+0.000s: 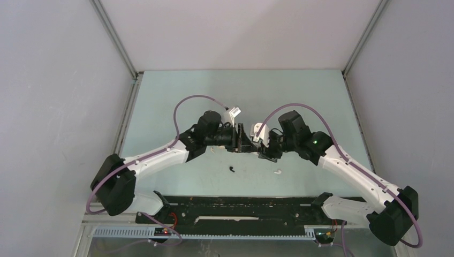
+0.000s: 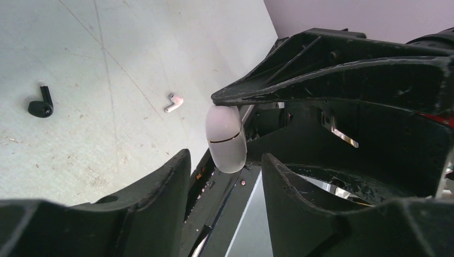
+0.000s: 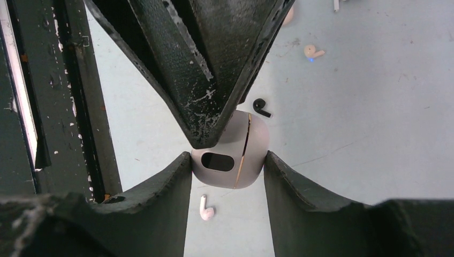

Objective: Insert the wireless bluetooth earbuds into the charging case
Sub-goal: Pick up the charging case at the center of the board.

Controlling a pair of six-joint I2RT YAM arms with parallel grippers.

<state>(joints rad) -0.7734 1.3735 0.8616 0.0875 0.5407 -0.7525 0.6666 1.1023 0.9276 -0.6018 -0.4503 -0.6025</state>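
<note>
Pale green surface (image 1: 176, 96), arms meeting over it. The right tool (image 3: 226, 159) grips the charging case (image 3: 235, 155), its long axis running finger to finger and one corner hidden by the left tool (image 2: 225, 155), which stands open around it. A black earbud (image 2: 41, 104) and a white earbud (image 2: 173, 103) lie loose near the case.

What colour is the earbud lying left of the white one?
Black; the earbud shows best in the left wrist view.

The case (image 3: 254, 152) is smooth, glossy pale plastic. The black fingers (image 3: 160, 214) look matt, scuffed and flecked pale; the table (image 3: 375, 134) is matt and finely scratched.
</note>
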